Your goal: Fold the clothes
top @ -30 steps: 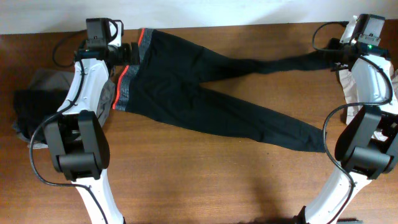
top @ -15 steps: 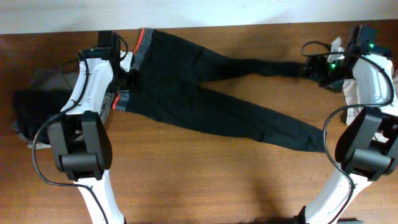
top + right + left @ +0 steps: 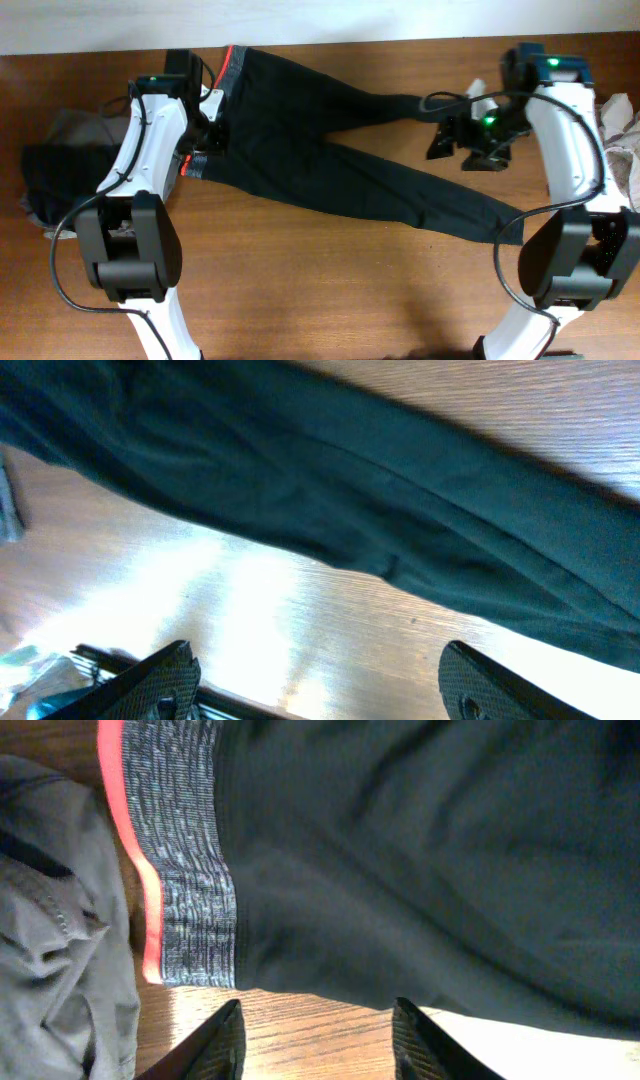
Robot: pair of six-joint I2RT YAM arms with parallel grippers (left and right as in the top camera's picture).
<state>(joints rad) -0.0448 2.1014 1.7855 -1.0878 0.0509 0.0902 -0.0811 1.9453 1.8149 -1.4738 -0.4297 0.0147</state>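
Your left gripper (image 3: 320,1045) stands with its jaws apart and nothing between them, over bare wood just off the lower corner of the waistband (image 3: 190,870). That band is mottled grey, edged with a bright red-orange lining. It lies flat on the counter (image 3: 330,290).

Your right gripper (image 3: 325,690) is spread wide and also empty. One black leg crosses the wrist view just beyond its fingertips (image 3: 160,678). They do not touch the fabric.

The leggings (image 3: 300,130) are laid out across the counter with the waist at your left arm's side. The two legs fan out towards the right: the upper one ends near your right gripper, and the lower one runs on towards the right arm's base.

Beside the waistband, at the counter's left edge, sits a crumpled heap of grey and black clothes (image 3: 55,170). It lies close to the band's orange edge in the left wrist view. Some pale fabric (image 3: 620,130) lies at the far right edge.
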